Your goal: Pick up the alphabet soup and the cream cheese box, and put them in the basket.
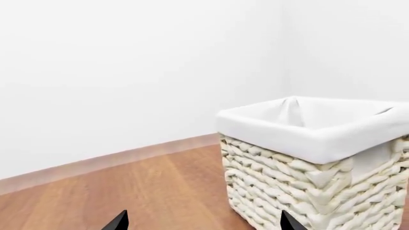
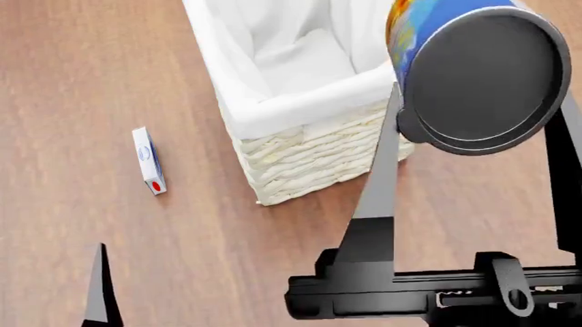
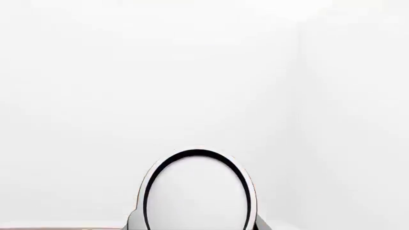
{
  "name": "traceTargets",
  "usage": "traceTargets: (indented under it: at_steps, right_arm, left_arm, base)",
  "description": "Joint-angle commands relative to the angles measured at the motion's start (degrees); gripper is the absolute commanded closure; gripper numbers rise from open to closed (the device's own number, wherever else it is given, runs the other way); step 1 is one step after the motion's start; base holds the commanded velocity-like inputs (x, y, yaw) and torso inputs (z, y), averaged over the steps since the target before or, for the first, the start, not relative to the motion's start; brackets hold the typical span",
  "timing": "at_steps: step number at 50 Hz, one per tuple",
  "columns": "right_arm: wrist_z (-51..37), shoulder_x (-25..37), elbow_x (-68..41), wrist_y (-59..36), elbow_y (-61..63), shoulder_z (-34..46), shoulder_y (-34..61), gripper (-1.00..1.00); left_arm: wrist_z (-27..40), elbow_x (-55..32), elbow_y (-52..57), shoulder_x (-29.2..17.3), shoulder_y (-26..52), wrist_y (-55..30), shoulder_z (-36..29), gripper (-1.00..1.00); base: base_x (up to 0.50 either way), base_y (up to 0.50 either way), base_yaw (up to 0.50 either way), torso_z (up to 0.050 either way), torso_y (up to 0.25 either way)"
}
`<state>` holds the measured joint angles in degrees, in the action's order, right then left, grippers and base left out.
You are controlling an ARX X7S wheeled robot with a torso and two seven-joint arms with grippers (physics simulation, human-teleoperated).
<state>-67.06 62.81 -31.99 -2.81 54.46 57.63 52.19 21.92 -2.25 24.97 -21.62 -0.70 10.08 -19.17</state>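
Observation:
The alphabet soup (image 2: 473, 75), a can with a blue and orange label and a dark round end, hangs high and close to the head camera, over the near right corner of the basket (image 2: 300, 102). My right gripper (image 2: 478, 136) is shut on it, one finger on each side. In the right wrist view the alphabet soup's (image 3: 197, 191) round end fills the space between the jaws of the right gripper (image 3: 198, 225). The cream cheese box (image 2: 148, 161) lies flat on the floor left of the basket. My left gripper (image 1: 203, 223) is open and empty, low beside the basket (image 1: 307, 134).
Everything rests on a brown wooden floor (image 2: 109, 68). A white wall (image 1: 128, 72) with a pale skirting board (image 1: 108, 163) runs behind the basket. One left fingertip (image 2: 100, 293) shows at the head view's lower left.

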Motion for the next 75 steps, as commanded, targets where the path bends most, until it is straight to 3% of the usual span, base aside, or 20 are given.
traceTargets:
  at_steps: [1, 6, 9, 10, 13, 14, 17, 22, 27, 34, 75]
  right_arm:
    - [6.6, -5.2, -12.0, -0.2, -7.1, 1.8, 28.2, 1.00]
    - [20.3, -15.1, -26.9, -2.3, -25.0, -1.5, 39.3, 1.00]
    - [25.4, -19.4, -29.9, -4.7, -34.2, -1.1, 42.8, 1.00]
    - [32.4, -24.8, -35.7, -8.4, -42.8, -0.6, 45.5, 1.00]
    - [40.3, -31.4, -38.3, -13.0, -62.8, 1.4, 48.5, 1.00]
    - [40.5, -31.5, -38.2, -12.9, -63.1, 1.4, 48.5, 1.00]
    - [49.6, -39.1, -35.9, -16.4, -80.3, 5.3, 51.9, 1.00]
    - [54.7, -44.9, -33.7, -17.7, -92.0, 7.3, 55.4, 1.00]
    - [57.9, -48.9, -29.6, -18.4, -97.9, 11.4, 55.9, 1.00]
    - [59.7, -52.4, -29.0, -17.7, -106.4, 11.2, 56.9, 1.00]
    - [64.4, -52.9, -28.9, -19.3, -109.7, 12.6, 52.0, 1.00]
  left_arm:
    - [-0.3, 0.1, 0.4, 0.0, 0.4, -0.3, -0.9, -1.00]
    - [-0.8, 0.1, -0.3, 0.3, 1.1, 0.4, -1.7, -1.00]
    - [-0.8, 0.2, -0.3, 0.3, 1.1, 0.4, -1.8, -1.00]
    - [-0.8, 0.0, -0.1, 0.2, 1.0, 0.5, -1.8, -1.00]
    - [-0.8, -0.2, 0.0, 0.0, 0.9, 0.6, -1.6, -1.00]
    - [-0.8, -0.2, 0.0, 0.0, 0.9, 0.6, -1.6, -1.00]
    - [-0.7, -0.2, 0.7, -0.2, 1.1, 0.1, -1.4, -1.00]
    - [-0.6, -0.1, 0.4, -0.3, 1.0, 0.4, -1.5, -1.00]
    - [-0.6, -0.2, 0.7, -0.4, 1.0, 0.4, -1.5, -1.00]
    - [-0.2, -0.2, 1.0, -0.7, 0.6, 0.4, -1.2, -1.00]
    - [0.6, -0.2, 0.9, -1.3, 0.5, 0.0, -1.3, -1.00]
  base:
    - [0.00, 0.00, 0.00, 0.000, 0.000]
    - [0.00, 0.00, 0.00, 0.000, 0.000]
    - [0.00, 0.00, 0.00, 0.000, 0.000]
    - [0.00, 0.00, 0.00, 0.000, 0.000]
    - [0.00, 0.00, 0.00, 0.000, 0.000]
    - [0.00, 0.00, 0.00, 0.000, 0.000]
    - [0.00, 0.00, 0.00, 0.000, 0.000]
    - [0.00, 0.00, 0.00, 0.000, 0.000]
    - [0.00, 0.00, 0.00, 0.000, 0.000]
    - [0.00, 0.00, 0.00, 0.000, 0.000]
    - [0.00, 0.00, 0.00, 0.000, 0.001]
